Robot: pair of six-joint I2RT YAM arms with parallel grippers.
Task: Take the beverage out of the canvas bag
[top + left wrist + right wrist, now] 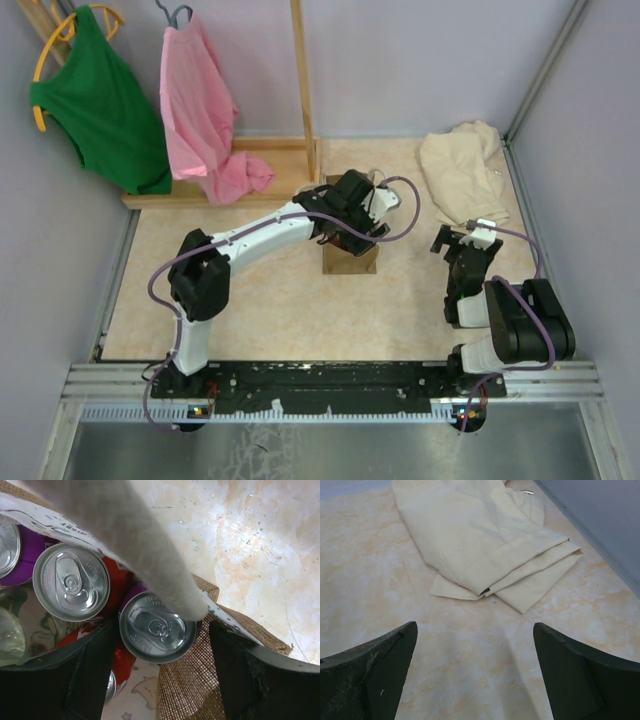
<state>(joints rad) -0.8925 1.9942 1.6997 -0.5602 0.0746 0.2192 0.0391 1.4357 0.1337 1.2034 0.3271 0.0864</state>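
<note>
Beverage: silver-topped drink can [157,626], upright inside the bag by its corner; second can [71,581] just beside it.
Bag: small tan-brown burlap bag [350,262], upright mid-counter; its white loop handle [150,545] crosses over the cans.
Left tool [162,645]: down in the bag mouth, jaws apart, a black finger [75,680] on each side of the near can; contact unclear.
Right tool [475,680]: spread wide, holding nothing, low over the pale marbled counter [365,580].
Cloth: folded cream cloth [485,545] lies ahead of the right tool.
</note>
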